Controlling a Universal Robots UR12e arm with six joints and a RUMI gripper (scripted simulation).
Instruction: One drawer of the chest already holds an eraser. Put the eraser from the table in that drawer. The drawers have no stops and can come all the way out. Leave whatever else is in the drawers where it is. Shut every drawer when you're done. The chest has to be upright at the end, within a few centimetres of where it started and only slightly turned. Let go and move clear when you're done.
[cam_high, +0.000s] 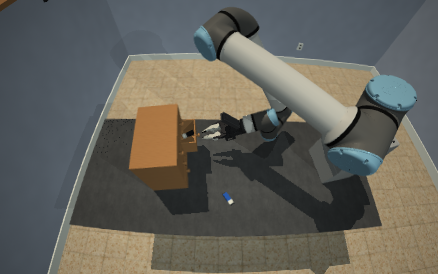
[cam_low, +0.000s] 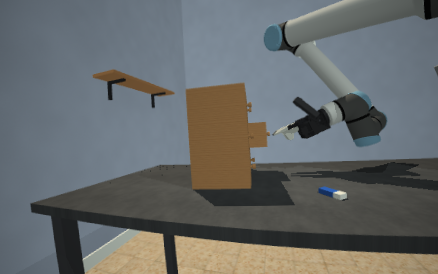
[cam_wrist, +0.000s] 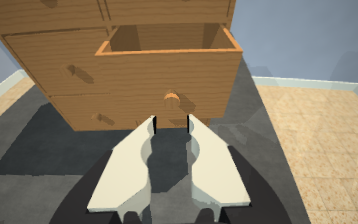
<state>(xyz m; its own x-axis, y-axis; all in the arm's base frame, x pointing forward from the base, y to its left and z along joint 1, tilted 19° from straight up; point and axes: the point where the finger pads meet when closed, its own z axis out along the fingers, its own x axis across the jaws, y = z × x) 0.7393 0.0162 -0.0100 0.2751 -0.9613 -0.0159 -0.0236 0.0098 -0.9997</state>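
The wooden chest (cam_high: 157, 145) stands upright on the dark table, and it also shows in the exterior view (cam_low: 220, 135). Its middle drawer (cam_wrist: 167, 70) is pulled partly out, also seen from the side (cam_low: 258, 135). A small dark and white thing (cam_high: 186, 134) lies inside it; I cannot tell what it is. My gripper (cam_wrist: 171, 116) is just in front of the drawer's knob (cam_wrist: 171, 99), a little apart from it, with the fingers slightly open and nothing between them. The blue and white eraser (cam_high: 228, 198) (cam_low: 332, 193) lies on the table in front of the chest, apart from the gripper.
The chest's other drawers are shut, with knobs above (cam_low: 248, 106) and below (cam_low: 253, 161) the open one. A wooden wall shelf (cam_low: 132, 82) hangs behind the chest. The arm's base stands at the table's right side (cam_high: 350, 150).
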